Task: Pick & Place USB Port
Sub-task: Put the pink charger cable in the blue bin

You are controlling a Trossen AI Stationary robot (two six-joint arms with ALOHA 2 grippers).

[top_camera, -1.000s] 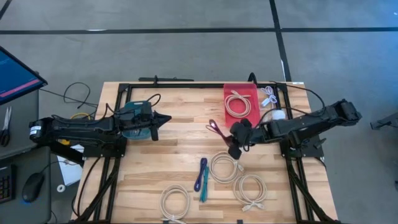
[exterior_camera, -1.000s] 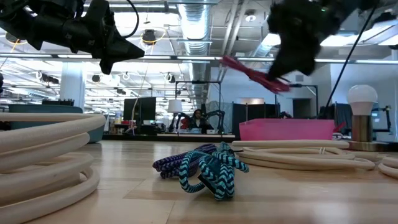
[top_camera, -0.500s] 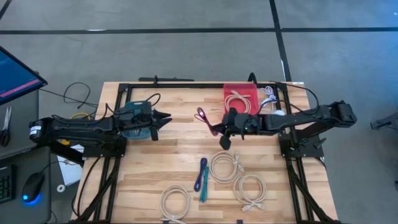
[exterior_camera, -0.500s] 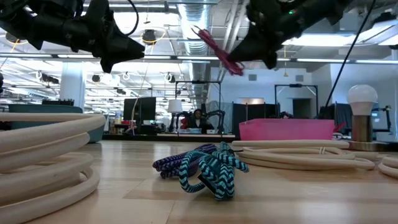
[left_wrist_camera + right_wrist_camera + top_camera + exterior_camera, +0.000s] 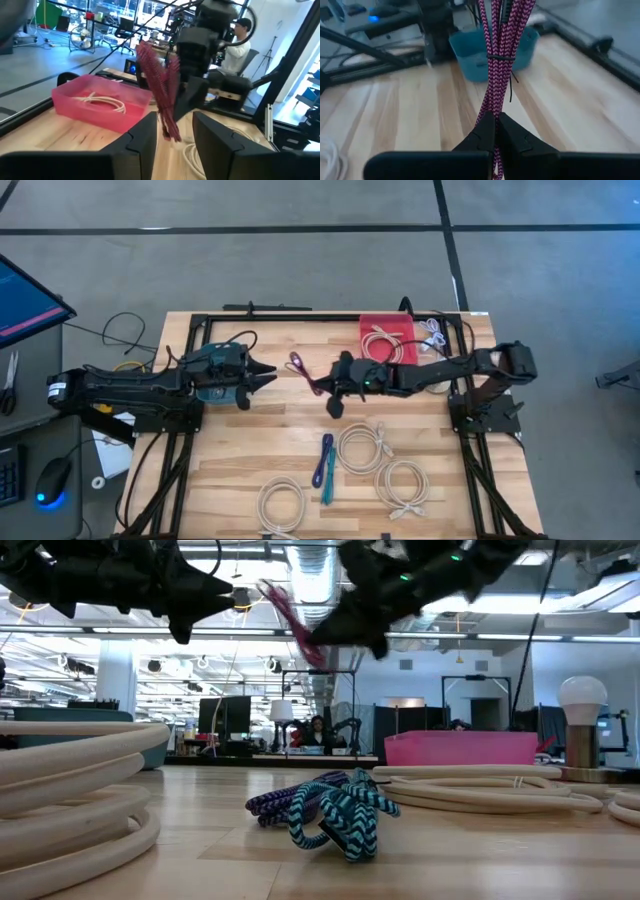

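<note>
**Pink cable held aloft between my two pincers**

Nearest the low camera, thick cream cable coils [image 5: 70, 790] fill the near corner of the table [image 5: 260, 440], and a blue-and-teal braided bundle [image 5: 325, 810] lies just past them on the wood. More cream coils [image 5: 362, 448] lie toward my right side.

Above the middle of the table, my right gripper [image 5: 322, 385] is pinched tight on the lower end of a tied bundle of pink braided USB cable [image 5: 497, 55], which stands up from my fingertips [image 5: 485, 131], clear of the wood. My left gripper [image 5: 268, 374] faces it from just beside, its two fingers [image 5: 145, 137] parted, with the pink bundle showing in the gap between them; I cannot tell whether they touch it.

Beside my left wrist sits a teal bin [image 5: 215, 385]. At the far edge a red tray [image 5: 385, 328] holds a cream cable [image 5: 383, 346].
</note>
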